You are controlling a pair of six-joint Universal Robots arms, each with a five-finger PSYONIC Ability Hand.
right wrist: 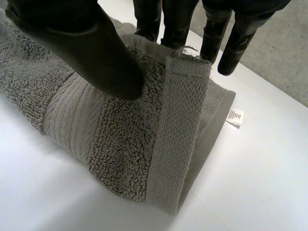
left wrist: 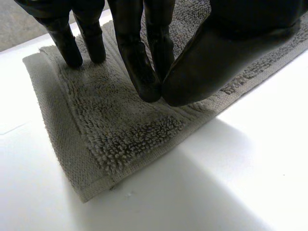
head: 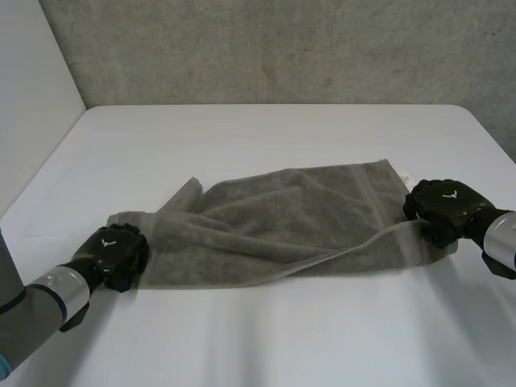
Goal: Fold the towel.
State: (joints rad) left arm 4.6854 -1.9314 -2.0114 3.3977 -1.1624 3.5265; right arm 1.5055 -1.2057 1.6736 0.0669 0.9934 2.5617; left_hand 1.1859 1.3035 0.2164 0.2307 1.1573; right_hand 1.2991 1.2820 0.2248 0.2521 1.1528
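Pinching the towel (head: 282, 222) at its right end, the right hand (head: 443, 208) had its thumb (right wrist: 91, 53) pressed down on the pile and its fingers (right wrist: 175, 24) curled behind the hemmed edge. That end stood up off the table and rolled over on itself. A small white care label (right wrist: 235, 117) lay on the bare surface just beside the held end. From the grip, the near long hem ran in a taut, raised line back toward the middle of the cloth.

The left hand (head: 113, 256) sat knuckles-up on the near left corner, which lay flat. Whether it had any cloth caught, I could not tell.

Between the two hands the grey towel stretched lengthwise across the near half of the table, rumpled, with its far left corner flopped over.

By my reading the fold was barely begun: both ends were attended to and one was lifted, but no clean crease was laid. What was left seemed to be carrying one edge across to meet the other, squaring the corners and smoothing the layers down.

The table (head: 266, 137) was plain white and held nothing besides the towel. Behind it stood a rough grey wall (head: 282, 48), and a white panel (head: 32, 97) closed off the left side.
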